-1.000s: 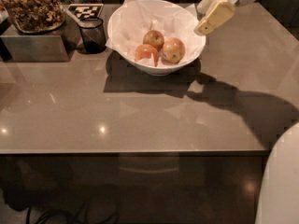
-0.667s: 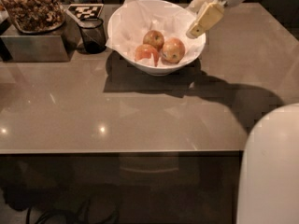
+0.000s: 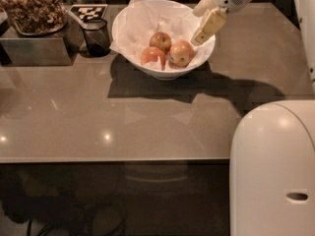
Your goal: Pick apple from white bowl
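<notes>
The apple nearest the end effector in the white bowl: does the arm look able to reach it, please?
Probably yes: the end effector hangs over the right rim of the white bowl beside the apple, nothing between them.

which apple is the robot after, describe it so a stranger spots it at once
On the grey-brown table sits a white bowl lined with crumpled paper. The gripper hangs over its right rim; the apple nearest it is the one: rightmost and largest of three, yellowish-tan with a red blush.

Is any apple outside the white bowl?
No: the apple, the smaller apple and the redder apple all lie inside the white bowl, the gripper over its right side.
</notes>
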